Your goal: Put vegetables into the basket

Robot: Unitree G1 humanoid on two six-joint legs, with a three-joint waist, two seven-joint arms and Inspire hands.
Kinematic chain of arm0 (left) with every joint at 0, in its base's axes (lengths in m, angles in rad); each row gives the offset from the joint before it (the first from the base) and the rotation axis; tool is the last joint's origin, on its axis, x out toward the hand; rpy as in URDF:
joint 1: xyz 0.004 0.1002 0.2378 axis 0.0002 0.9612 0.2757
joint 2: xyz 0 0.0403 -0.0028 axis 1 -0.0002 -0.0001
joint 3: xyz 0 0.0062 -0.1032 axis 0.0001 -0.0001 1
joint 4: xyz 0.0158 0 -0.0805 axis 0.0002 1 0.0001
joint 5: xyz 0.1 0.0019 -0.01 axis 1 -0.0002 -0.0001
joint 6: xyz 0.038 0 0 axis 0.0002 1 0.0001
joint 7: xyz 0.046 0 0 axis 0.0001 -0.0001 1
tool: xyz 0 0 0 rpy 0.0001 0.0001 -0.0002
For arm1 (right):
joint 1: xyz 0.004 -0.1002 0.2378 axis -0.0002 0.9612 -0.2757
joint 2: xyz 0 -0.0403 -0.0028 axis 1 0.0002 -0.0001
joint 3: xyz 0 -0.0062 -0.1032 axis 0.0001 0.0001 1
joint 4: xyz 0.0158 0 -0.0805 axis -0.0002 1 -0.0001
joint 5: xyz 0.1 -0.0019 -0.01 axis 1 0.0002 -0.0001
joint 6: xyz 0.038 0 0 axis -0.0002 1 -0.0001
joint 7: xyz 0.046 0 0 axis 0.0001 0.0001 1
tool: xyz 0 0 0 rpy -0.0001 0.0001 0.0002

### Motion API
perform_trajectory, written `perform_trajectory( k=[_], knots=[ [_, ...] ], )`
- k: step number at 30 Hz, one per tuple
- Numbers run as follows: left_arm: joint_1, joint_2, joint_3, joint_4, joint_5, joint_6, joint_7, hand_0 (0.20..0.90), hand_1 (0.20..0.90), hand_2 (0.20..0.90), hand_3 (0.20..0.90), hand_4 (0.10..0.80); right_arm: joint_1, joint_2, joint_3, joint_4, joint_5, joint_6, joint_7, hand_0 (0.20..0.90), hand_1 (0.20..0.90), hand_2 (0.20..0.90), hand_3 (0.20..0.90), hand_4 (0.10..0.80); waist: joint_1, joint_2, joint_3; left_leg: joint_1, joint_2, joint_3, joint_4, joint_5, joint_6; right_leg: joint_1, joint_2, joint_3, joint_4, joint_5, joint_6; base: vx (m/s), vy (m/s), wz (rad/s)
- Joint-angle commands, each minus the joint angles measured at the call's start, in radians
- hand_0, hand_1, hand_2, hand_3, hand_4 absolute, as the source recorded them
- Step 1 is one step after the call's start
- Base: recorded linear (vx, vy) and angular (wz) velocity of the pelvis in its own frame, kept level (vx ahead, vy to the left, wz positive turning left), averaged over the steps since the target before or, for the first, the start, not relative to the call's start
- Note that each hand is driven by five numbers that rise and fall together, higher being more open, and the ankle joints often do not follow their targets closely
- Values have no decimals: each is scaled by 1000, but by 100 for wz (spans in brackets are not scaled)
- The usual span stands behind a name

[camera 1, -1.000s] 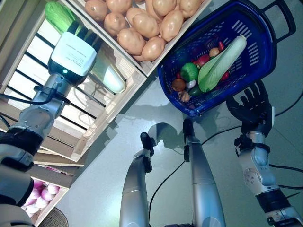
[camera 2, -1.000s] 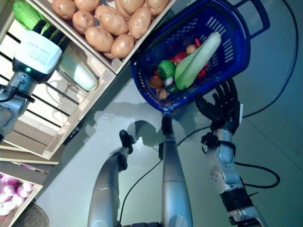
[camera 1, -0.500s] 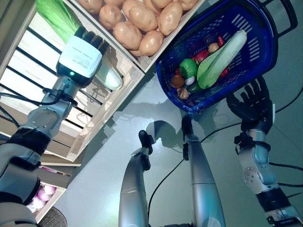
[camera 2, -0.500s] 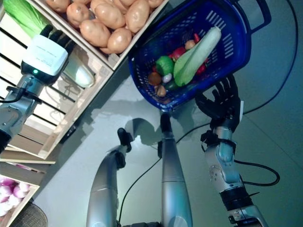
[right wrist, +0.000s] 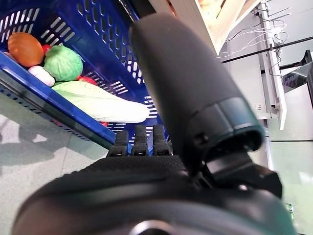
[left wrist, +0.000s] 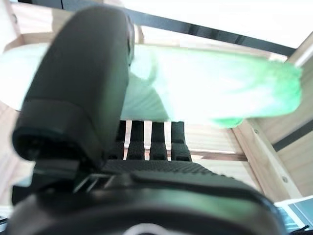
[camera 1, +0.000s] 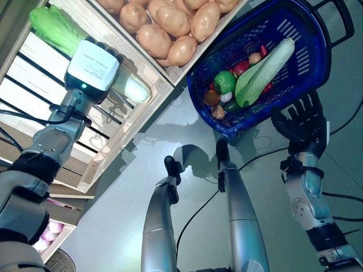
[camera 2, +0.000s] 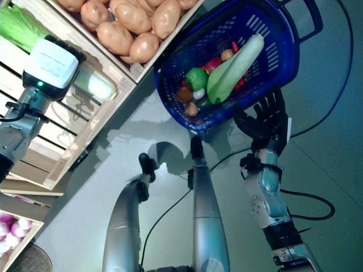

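My left hand (camera 1: 93,67) is inside a wooden crate (camera 1: 127,124) of the stand, closing around a long cabbage (camera 1: 54,28) with green leaves and a pale white end. In the left wrist view the thumb (left wrist: 88,73) lies over the cabbage (left wrist: 220,88) and the fingers curl under it. The blue basket (camera 1: 317,62) stands on the floor at the upper right. In it lie a long pale green cabbage (camera 1: 264,71), a round green vegetable (camera 1: 225,82), a brown round one (camera 1: 212,97) and small red ones. My right hand (camera 1: 300,122) is open just below the basket's rim (right wrist: 49,103).
The wooden stand's slatted crates fill the upper left, with another crate (camera 1: 195,62) reaching close to the basket's left side. Grey floor (camera 1: 142,153) lies between the stand and the basket.
My left hand has turned the cabbage in the crate, so its leafy end has swung out to the left. The right hand and the basket stay as they were.
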Motion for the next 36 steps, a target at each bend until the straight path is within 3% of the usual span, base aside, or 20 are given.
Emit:
perform_trajectory(
  k=[1, 10, 19, 28, 32, 36],
  knots=[
    [-74, 90, 96, -3, -39, 86, 39, 300, 300, 300, 300, 400, -5, -43, -60, -150, -15, -65, -32, 900, 900, 900, 900, 800, 2, -33, -1, -24, 7, -2, -32, 44, -14, 63, -36, -25, 17, -31, 21, 0, 0, 0],
    [-43, 82, 128, -2, -106, 139, 81, 300, 300, 300, 300, 400, -3, -38, -62, -155, -18, -64, -32, 900, 900, 900, 900, 800, 5, -34, -1, -6, 3, -2, -43, 49, -17, 83, -36, -25, 2, -26, 22, 0, 0, 0],
    [32, 101, 219, -15, -233, 85, 227, 300, 300, 300, 300, 400, 18, -22, -61, -165, -16, -72, -27, 900, 900, 900, 900, 800, 10, -44, -1, 76, -4, -8, -86, 64, -26, 178, -31, -36, -54, -18, 20, 4, -9, 0],
    [219, 83, 420, -145, -385, -52, 346, 300, 300, 300, 300, 400, 63, 20, -69, -161, -37, -88, -14, 900, 900, 900, 900, 800, 36, -47, -1, 235, -13, -12, -183, 98, -38, 348, -36, -70, -156, -9, 18, 17, -27, 0],
    [316, 41, 533, -219, -446, -147, 360, 300, 300, 300, 300, 400, 81, 42, -73, -155, -40, -102, -13, 900, 900, 900, 900, 800, 55, -57, -1, 315, -17, -17, -234, 117, -41, 437, -39, -96, -206, -2, 17, 9, -52, 4],
    [375, -13, 597, -270, -532, -231, 357, 300, 300, 300, 300, 400, 91, 66, -71, -136, -48, -108, -3, 900, 900, 900, 900, 800, 71, -65, -1, 396, -19, -20, -280, 126, -42, 521, -42, -117, -245, -4, 18, 45, -42, 2]
  ],
)
